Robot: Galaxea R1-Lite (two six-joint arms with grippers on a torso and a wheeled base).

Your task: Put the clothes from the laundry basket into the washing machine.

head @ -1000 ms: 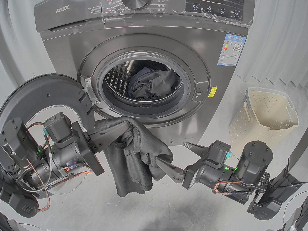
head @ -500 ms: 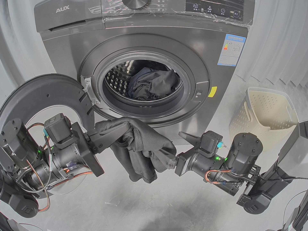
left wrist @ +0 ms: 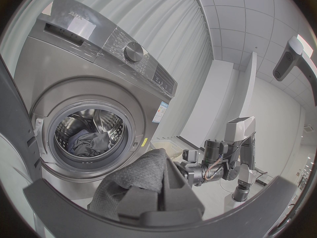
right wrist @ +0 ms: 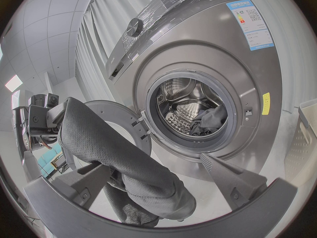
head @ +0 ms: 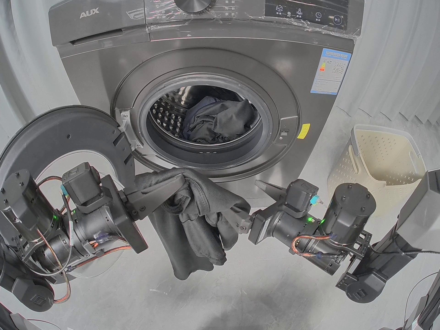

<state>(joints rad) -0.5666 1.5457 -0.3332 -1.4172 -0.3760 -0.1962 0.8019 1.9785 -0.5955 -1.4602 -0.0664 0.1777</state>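
Holding: L gripper (head: 160,189) pinches dark garment (head: 201,221), lower centre of frame, below washer (head: 220,56) opening.
R gripper (head: 247,202): fingers spread, one under garment.
Drum: dark clothes (head: 220,120) inside.
Basket (head: 385,170): right edge, on floor.

Pale pleated curtain (head: 398,46), smooth grey floor (head: 266,299), white tiled ceiling (left wrist: 251,17)

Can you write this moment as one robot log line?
left hand: shut on dark garment | right hand: open, garment draped over it | washing machine: door open, clothes inside
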